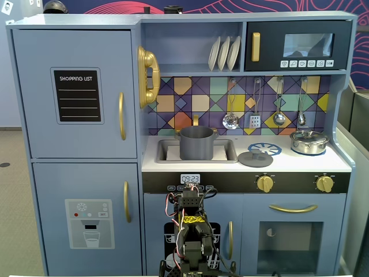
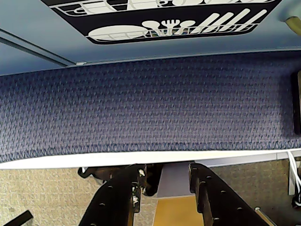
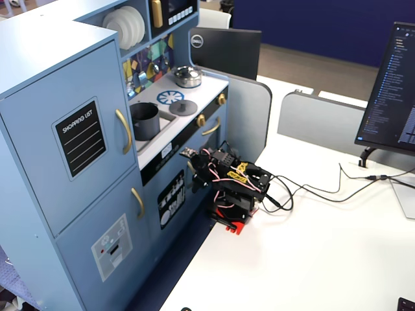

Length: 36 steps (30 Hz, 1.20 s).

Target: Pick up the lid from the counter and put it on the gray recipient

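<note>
The dark-gray lid (image 1: 255, 158) lies flat on the white counter just right of the sink, its knob up; it also shows in the other fixed view (image 3: 183, 107). The gray pot (image 1: 196, 144) stands uncovered in the sink (image 1: 229, 151) and shows in the other fixed view too (image 3: 146, 121). The arm (image 1: 192, 231) is folded low in front of the kitchen, well below the counter (image 3: 230, 188). In the wrist view my gripper (image 2: 164, 172) points down past the white table edge, its jaws apart with nothing between them.
A shiny silver lidded pot (image 1: 309, 141) sits on the right burner. A blue-and-white burner print (image 1: 264, 148) lies behind the lid. Gold knobs (image 1: 264, 183) line the front panel. Utensils (image 1: 278, 118) hang on the backsplash. A monitor (image 3: 395, 84) and cables (image 3: 324, 188) are on the table.
</note>
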### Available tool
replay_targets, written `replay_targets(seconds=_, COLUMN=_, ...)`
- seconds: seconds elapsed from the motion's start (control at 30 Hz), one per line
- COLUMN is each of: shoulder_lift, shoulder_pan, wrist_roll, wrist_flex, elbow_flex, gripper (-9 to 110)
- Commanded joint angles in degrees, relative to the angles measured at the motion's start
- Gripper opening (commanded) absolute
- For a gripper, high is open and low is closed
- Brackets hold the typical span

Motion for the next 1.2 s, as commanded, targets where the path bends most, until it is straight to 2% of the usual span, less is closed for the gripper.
replay_targets(seconds=0.0, shoulder_lift=-0.6, shoulder_pan=1.8, wrist_roll=0.6, wrist_flex=9.8, elbow_flex=0.1, gripper=0)
replay_targets(seconds=0.43, shoulder_lift=-2.2, shoulder_pan=2.5, wrist_roll=0.5, wrist_flex=7.2, elbow_flex=-1.9, gripper=0)
replay_targets(seconds=0.53, shoulder_lift=-11.5, shoulder_pan=2.0, wrist_roll=2.2, wrist_flex=4.3, elbow_flex=-15.2, gripper=0)
replay_targets(seconds=0.67, shoulder_lift=-24.0, shoulder_pan=1.9, wrist_roll=2.1, wrist_flex=6.7, elbow_flex=-41.8, gripper=0)
replay_targets(seconds=0.8, shoulder_lift=-31.0, shoulder_pan=7.6, wrist_roll=-2.5, wrist_flex=4.8, elbow_flex=-60.3, gripper=0)
replay_targets(seconds=0.93, shoulder_lift=-28.7, shoulder_pan=17.4, wrist_roll=-8.2, wrist_flex=-9.0, elbow_flex=-59.7, gripper=0)
replay_targets(seconds=1.07, shoulder_lift=-24.6, shoulder_pan=25.9, wrist_roll=-8.9, wrist_flex=-32.3, elbow_flex=-49.6, gripper=0)
replay_targets(seconds=1.17, shoulder_lift=-24.6, shoulder_pan=29.3, wrist_roll=-8.2, wrist_flex=-41.9, elbow_flex=-45.7, gripper=1)
